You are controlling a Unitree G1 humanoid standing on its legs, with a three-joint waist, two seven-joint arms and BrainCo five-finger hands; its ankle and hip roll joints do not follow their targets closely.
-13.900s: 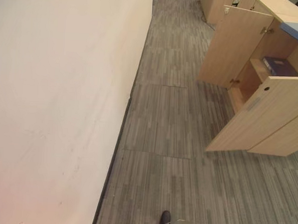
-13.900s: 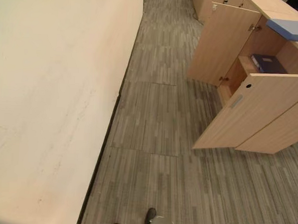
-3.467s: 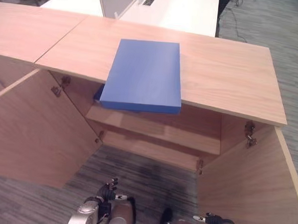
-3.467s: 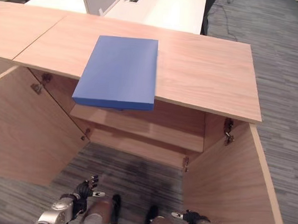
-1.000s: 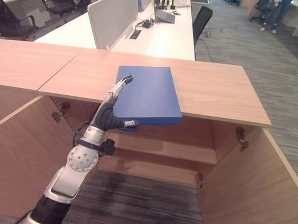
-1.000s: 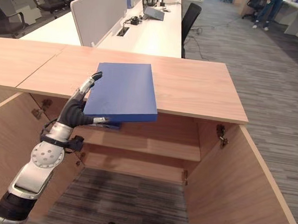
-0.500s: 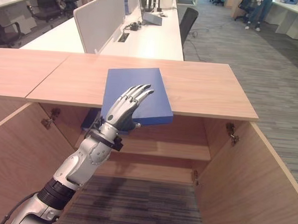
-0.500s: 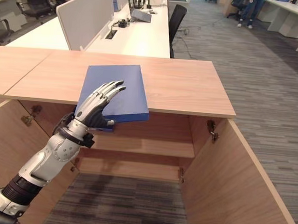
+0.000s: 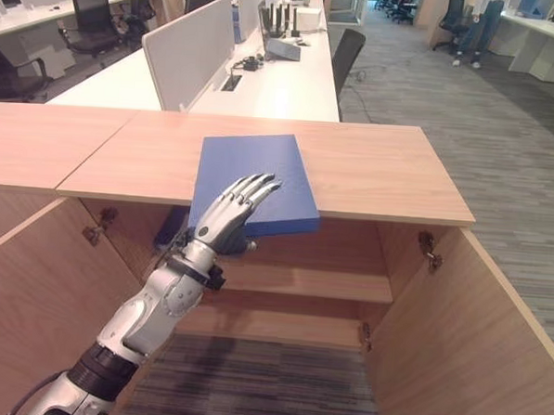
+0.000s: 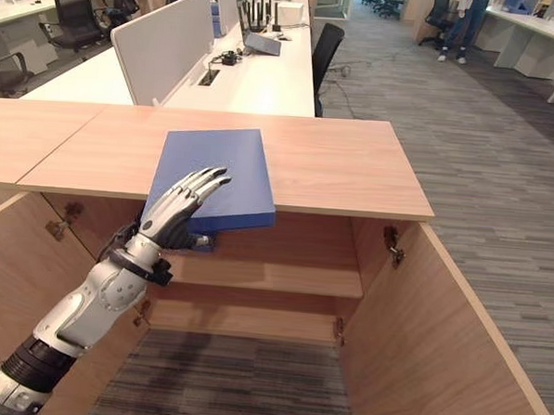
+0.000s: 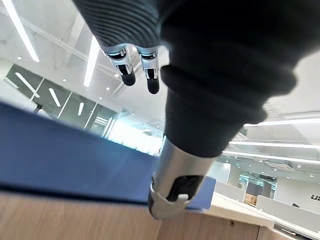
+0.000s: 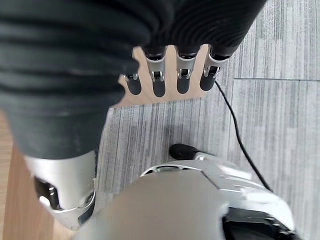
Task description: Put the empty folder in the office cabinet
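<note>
Folder cover: you'll find no print or label on it (plain blue, centre of frame).
Cabinet top and doors: no readable signs or numbers.

Folder lies on cabinet top, near edge overhanging the open compartment. Left hand at folder's 7 o'clock, fingers above it. Shelf inside below. Desks at 12 o'clock behind.

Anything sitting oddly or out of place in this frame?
Yes: the blue folder lies on the cabinet top with its near end overhanging the front edge above the open shelves. The left hand has straight fingers over that end, thumb below. Both cabinet doors stand open. Nothing looks damaged.
</note>
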